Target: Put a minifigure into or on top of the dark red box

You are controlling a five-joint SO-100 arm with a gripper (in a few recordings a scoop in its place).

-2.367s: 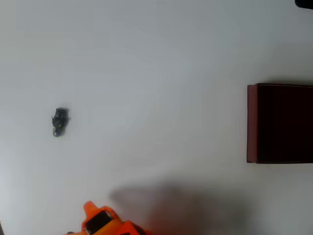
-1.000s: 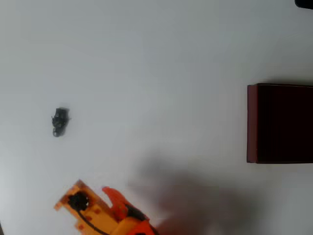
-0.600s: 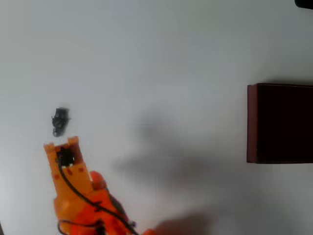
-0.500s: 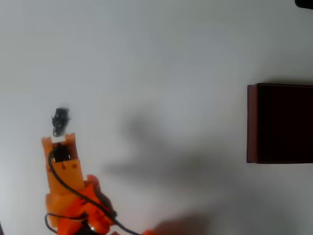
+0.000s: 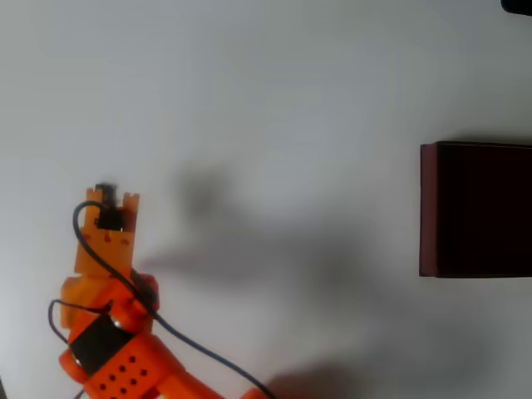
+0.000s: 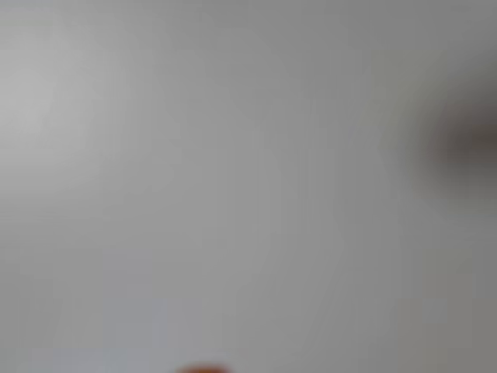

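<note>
In the overhead view my orange gripper (image 5: 109,202) hangs over the spot at the left of the table where the minifigure lies. Only a small dark bit of the minifigure (image 5: 104,188) peeks out past the gripper's top edge; the rest is covered. The fingers are hidden under the gripper's body, so how they stand cannot be seen. The dark red box (image 5: 428,208), with maroon walls and a near-black inside, stands at the right edge, far from the gripper. The wrist view is a grey blur with a dark smudge (image 6: 466,140) at the right.
The white table (image 5: 274,91) stretches bare between the gripper and the box. The arm's body and black cable (image 5: 166,332) fill the lower left corner. A dark object (image 5: 517,5) sits at the top right corner.
The arm came in from the bottom edge, swung left and moved up the picture until its gripper covered the minifigure. The box and the minifigure have stayed in place.
</note>
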